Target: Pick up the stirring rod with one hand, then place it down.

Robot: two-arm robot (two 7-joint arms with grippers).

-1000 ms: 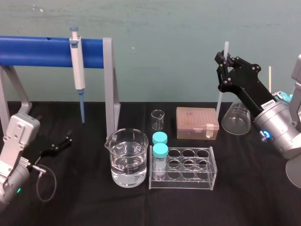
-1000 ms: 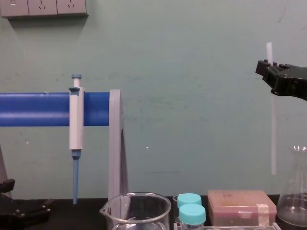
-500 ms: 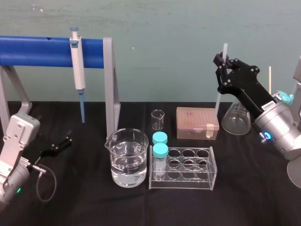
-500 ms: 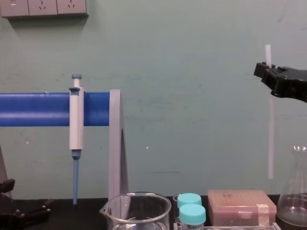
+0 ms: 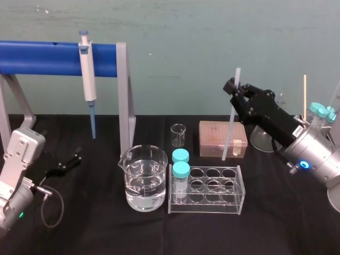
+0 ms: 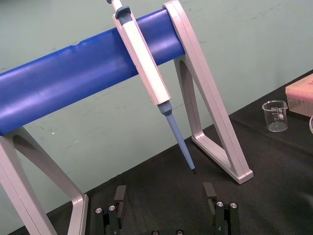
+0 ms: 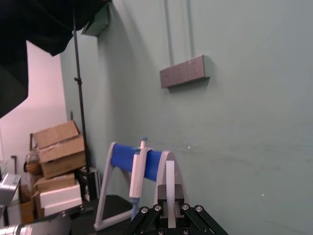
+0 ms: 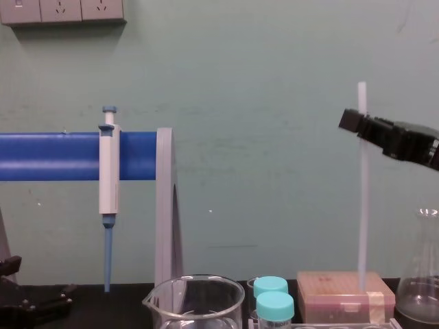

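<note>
**Right gripper (image 5: 235,94) clenching the stirring rod (image 5: 230,127)**

It is pinching the rod near its top, and the rod is hanging almost upright, its lower tip over the pink box (image 5: 215,138). The left gripper (image 6: 164,191) is lying parked on the black table (image 5: 95,228), fingers spread.

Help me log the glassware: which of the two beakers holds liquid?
The large beaker at the front, beside the tube rack, is part-filled with clear liquid; the small beaker behind it looks empty.

Right hand (image 8: 359,124) and flask (image 8: 421,293) partly beyond the chest view's right edge, beaker (image 8: 195,303) beyond its bottom edge.
</note>
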